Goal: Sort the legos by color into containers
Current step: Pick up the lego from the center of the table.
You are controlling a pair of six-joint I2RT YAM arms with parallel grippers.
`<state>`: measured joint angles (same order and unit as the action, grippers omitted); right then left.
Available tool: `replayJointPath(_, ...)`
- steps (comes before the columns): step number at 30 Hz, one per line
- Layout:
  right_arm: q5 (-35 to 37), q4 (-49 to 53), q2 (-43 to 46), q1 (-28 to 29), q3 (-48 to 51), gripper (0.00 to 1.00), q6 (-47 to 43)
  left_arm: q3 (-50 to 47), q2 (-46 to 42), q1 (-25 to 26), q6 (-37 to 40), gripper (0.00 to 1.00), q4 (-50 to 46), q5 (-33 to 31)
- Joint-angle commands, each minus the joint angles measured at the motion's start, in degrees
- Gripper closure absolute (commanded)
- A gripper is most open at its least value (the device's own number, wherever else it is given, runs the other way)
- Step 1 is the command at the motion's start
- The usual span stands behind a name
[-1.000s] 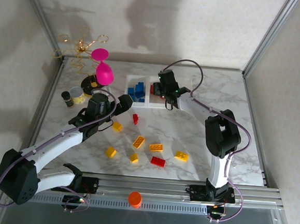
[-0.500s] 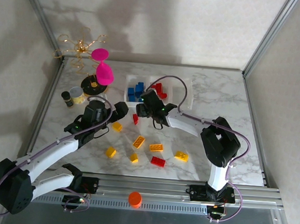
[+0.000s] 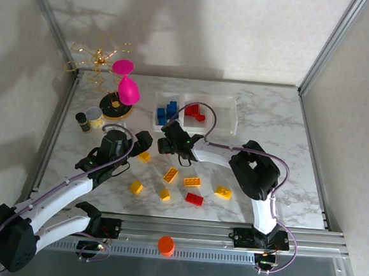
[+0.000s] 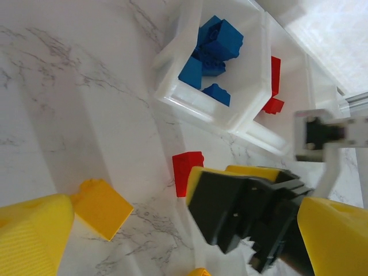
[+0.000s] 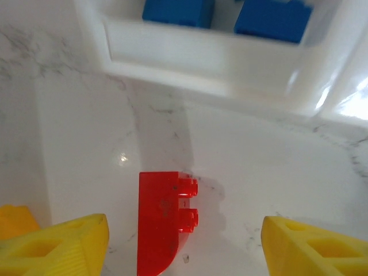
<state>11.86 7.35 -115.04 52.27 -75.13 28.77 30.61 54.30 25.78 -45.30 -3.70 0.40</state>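
A red lego point(image 5: 164, 224) lies on the marble just in front of the containers point(image 5: 201, 54), and my right gripper point(image 5: 184, 247) stands open over it, one yellow finger point(image 5: 57, 247) on each side and neither touching. From above, my right gripper point(image 3: 166, 145) covers that brick. My left gripper point(image 3: 144, 141) is open close to its left, beside a yellow lego point(image 3: 144, 156). The left wrist view shows the red lego point(image 4: 185, 172), the yellow lego point(image 4: 100, 207) and the right gripper's black head. The containers point(image 3: 227, 119) hold blue legos point(image 3: 167, 111) and red legos point(image 3: 195, 111).
Several loose yellow legos point(image 3: 170, 174) and one red lego point(image 3: 194, 199) lie toward the near edge. A tin can point(image 3: 95, 117), a dark bottle point(image 3: 82, 121) and a pink ornament point(image 3: 127, 90) stand at the far left. An orange cap point(image 3: 166, 245) rests on the front rail.
My right arm has swung from over the red bin down and left to the red lego in front of the bins, its jaws now wider. My left gripper drew back slightly.
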Motion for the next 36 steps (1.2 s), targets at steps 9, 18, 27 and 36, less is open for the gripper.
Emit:
replayJointPath(9,1.76,0.41,-6.03,0.74,-5.61,0.49,-1.45,-1.69,-1.73,-0.38,-0.85,0.0,-1.17,-2.77)
replayJointPath(18,2.8,1.61,-6.89,0.77,-6.87,0.67,-2.14,-1.42,-1.33,-0.46,-1.06,0.0,-0.77,-2.86)
replayJointPath(27,1.8,0.71,-0.47,0.55,-2.87,0.8,-0.18,0.33,-1.61,-0.36,-0.14,0.0,-1.12,-2.28)
replayJointPath(36,2.76,-0.32,8.68,-0.72,2.8,0.85,2.29,1.8,0.88,0.48,1.01,0.0,1.59,0.7)
